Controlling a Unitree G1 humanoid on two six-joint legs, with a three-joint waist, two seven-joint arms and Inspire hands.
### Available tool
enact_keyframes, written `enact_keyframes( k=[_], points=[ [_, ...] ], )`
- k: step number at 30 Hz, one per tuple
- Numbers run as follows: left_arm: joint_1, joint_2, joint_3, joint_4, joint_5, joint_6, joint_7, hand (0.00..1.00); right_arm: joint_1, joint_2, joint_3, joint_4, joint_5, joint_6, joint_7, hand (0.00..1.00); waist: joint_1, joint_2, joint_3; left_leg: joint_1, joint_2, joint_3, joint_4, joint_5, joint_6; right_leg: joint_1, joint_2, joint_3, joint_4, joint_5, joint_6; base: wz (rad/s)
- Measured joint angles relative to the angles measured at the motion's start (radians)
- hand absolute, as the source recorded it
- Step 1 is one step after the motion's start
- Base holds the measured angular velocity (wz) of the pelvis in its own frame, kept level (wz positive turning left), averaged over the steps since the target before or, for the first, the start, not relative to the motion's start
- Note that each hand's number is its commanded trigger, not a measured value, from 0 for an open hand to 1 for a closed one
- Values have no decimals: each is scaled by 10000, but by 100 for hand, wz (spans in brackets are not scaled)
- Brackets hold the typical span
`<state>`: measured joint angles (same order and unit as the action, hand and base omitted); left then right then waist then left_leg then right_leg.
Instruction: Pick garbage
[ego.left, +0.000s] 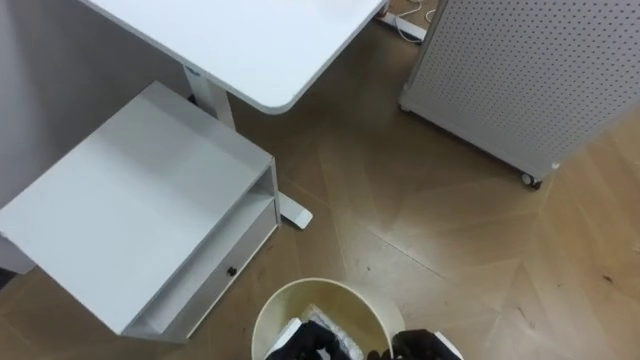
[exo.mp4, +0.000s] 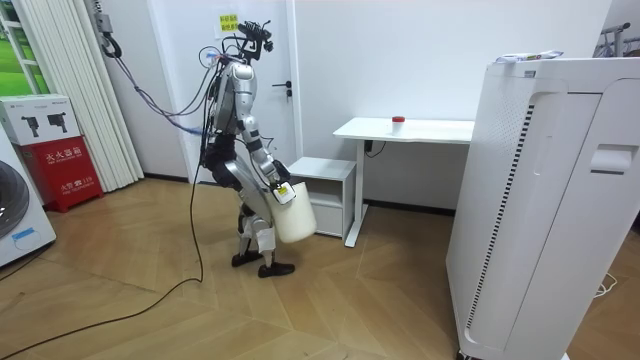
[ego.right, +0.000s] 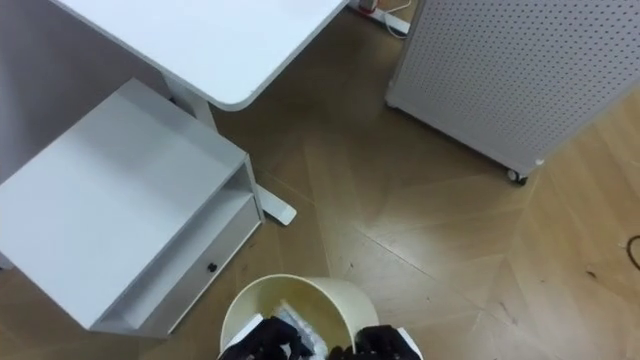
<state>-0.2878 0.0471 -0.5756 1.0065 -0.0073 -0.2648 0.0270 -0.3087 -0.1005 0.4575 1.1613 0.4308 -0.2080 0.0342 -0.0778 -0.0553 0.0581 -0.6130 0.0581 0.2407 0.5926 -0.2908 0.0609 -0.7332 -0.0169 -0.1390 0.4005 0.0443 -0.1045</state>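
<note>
White desk (ego.left: 250, 40) upper left, low white cabinet (ego.left: 130, 200) beside its leg, open shelf at the front. Perforated white panel (ego.left: 520, 70) on casters upper right, desk foot and cable on the wood floor (ego.left: 430, 240) behind it. Room view: small red object (exo.mp4: 398, 120) on the desk, tall white unit (exo.mp4: 540, 200) at the room view's right, red box (exo.mp4: 60, 165), curtain (exo.mp4: 70, 90), and washing machine (exo.mp4: 15, 215) at its left.

Cream round bin (ego.left: 268, 312) at bottom centre of the eye views, mouth up toward the camera. White crumpled garbage (ego.left: 338, 326) lies inside. In the room view it's left of centre, off the floor, tilted.
</note>
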Motion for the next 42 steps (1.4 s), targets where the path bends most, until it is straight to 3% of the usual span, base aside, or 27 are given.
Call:
enact_keyframes(
  k=[11, 17, 23, 27, 33, 35, 37, 38, 39, 40, 42],
  points=[
    [139, 28, 14, -5, 1, 177, -410, 0, 116, 0, -104, 1, 17, -91, 120, 100, 97, 49, -27, -10, 2, 0, 45, -12, 18, 0, -10, -7, 2, 9, 4, 0],
    [127, -33, 41, -35, 13, 184, -466, 0, 193, -105, -131, 41, 196, -93, 130, 100, 287, 236, -139, 10, -5, 3, 63, -11, 19, 12, -9, 14, 5, 28, 7, 0],
    [151, 140, 227, -110, 209, 176, -459, 0, 562, -282, -133, 132, 221, -94, 311, 100, 312, 381, -109, 593, -6, 22, -78, -49, 43, 583, -1, 6, -75, -42, 89, 0],
    [270, 450, 260, -978, 217, 76, -382, 0, 652, -444, -296, 285, 229, -94, 380, 100, 333, 458, -102, 1158, 1, 195, -185, -127, 24, 1039, 27, 142, -89, -113, 167, -9],
    [466, 601, 1024, -1972, 211, -191, -357, 0, 1491, -671, -1246, 171, 253, -108, 647, 100, 241, 527, -148, 2479, -25, 381, -753, -144, 113, 2266, 167, 390, -553, -111, 315, -12],
    [716, 786, 1279, -2527, 213, -219, -345, 0, 1865, -722, -1698, -72, 274, -105, 660, 100, 234, 524, -173, 2921, -6, 573, -942, -154, 92, 2577, 228, 508, -597, -126, 362, -27],
    [1390, 1012, 1836, -3746, 463, -249, -294, 0, 2366, -865, -2174, -557, 177, -108, 652, 100, 223, 529, -238, 3502, 24, 964, -1274, -176, 78, 2888, 345, 736, -585, -190, 425, -43],
    [1553, 1057, 1995, -4068, 576, -255, -280, 0, 2432, -897, -2263, -583, 110, -108, 655, 100, 249, 533, -253, 3650, 87, 1091, -1320, -208, 77, 2961, 362, 724, -516, -260, 431, -43],
    [1804, 1093, 2290, -4521, 819, -271, -211, 0, 2583, -941, -2458, -571, 56, -105, 658, 100, 319, 549, -293, 4060, 369, 1706, -1405, -312, 3, 3113, 42, 109, 376, -900, 355, -24],
    [2008, 1051, 2457, -4872, 893, -271, -54, 0, 2766, -1008, -2621, -592, 115, -109, 626, 100, 309, 587, -357, 4576, 501, 2137, -1604, -349, -103, 3394, -493, -414, 1353, -1770, 595, -14],
    [2230, 1107, 2639, -5385, 888, -396, 143, 0, 2943, -1045, -2817, -569, 116, -114, 519, 100, 364, 472, -432, 5140, 513, 2512, -1655, -431, -397, 3837, -1029, -567, 1518, -2383, 945, -23]
  ],
)
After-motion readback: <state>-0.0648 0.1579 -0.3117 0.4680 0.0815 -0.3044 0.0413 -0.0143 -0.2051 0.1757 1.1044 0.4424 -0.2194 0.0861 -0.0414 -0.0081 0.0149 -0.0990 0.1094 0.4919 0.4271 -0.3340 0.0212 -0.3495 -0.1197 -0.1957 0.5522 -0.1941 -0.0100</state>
